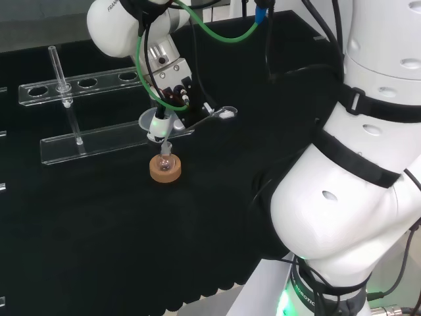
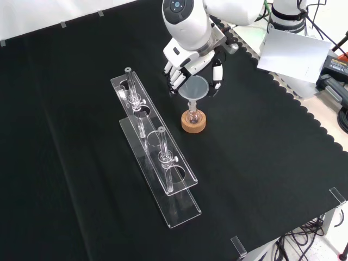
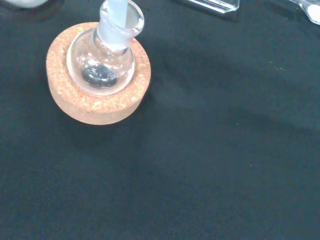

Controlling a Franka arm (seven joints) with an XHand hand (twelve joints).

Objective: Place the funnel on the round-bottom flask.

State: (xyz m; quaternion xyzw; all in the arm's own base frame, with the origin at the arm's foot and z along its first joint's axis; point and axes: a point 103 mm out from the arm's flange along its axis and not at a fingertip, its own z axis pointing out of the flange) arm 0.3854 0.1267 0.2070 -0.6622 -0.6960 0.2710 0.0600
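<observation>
Funnel (image 2: 194, 87) stem in flask (image 3: 104, 65) neck

The bench (image 2: 81, 179) is covered with black cloth with a scalloped edge. A cork ring stand (image 2: 194, 123) rests directly on it, carrying a small round-bottom flask (image 2: 191, 115). Beside the stand, to its left in the front view, lies a clear plastic test-tube rack (image 2: 157, 157) holding upright glass tubes.

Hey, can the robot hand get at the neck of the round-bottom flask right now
Probably yes. The robot hand holds the funnel directly above the flask on its cork ring; the stem already enters the neck.
</observation>
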